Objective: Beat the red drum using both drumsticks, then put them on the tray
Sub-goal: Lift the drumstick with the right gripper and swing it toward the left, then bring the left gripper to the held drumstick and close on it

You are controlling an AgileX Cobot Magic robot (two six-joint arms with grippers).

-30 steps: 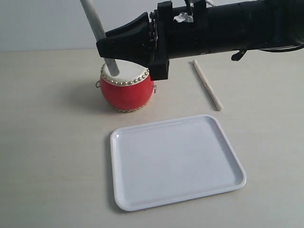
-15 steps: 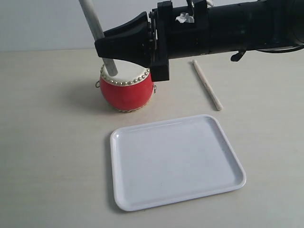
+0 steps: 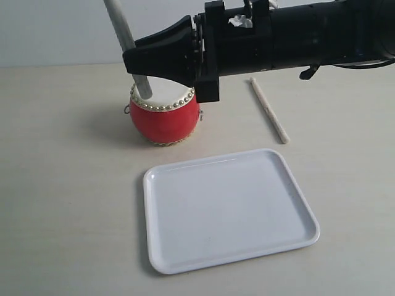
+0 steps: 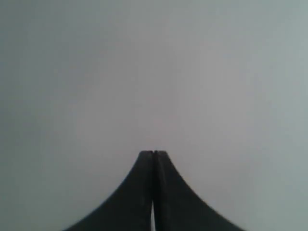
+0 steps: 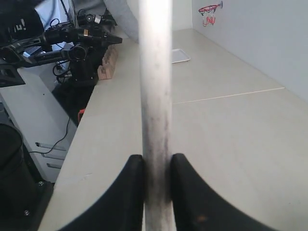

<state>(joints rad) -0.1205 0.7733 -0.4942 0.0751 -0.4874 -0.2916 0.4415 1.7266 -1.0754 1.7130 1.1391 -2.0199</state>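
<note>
The red drum (image 3: 164, 120) stands on the table with its cream head up. My right gripper (image 3: 131, 60) reaches across from the right and is shut on a drumstick (image 3: 120, 24), which stands steeply. The stick's lower end sits at the left edge of the drum head; I cannot tell whether it touches. The right wrist view shows this drumstick (image 5: 155, 72) clamped between the black fingers of the right gripper (image 5: 156, 161). A second drumstick (image 3: 269, 111) lies flat on the table right of the drum. The white tray (image 3: 228, 206) lies empty in front. My left gripper (image 4: 153, 153) is shut, empty, facing a blank wall.
The black right arm (image 3: 296, 37) spans the scene above the drum and the loose stick. In the right wrist view a long pale tabletop (image 5: 221, 125) stretches away, with dark equipment (image 5: 72, 38) and a wooden block (image 5: 108, 62) along one edge.
The right gripper and its drumstick stayed in place, the stick's lower end still at the drum head. Over the last half second only the left gripper moves.
</note>
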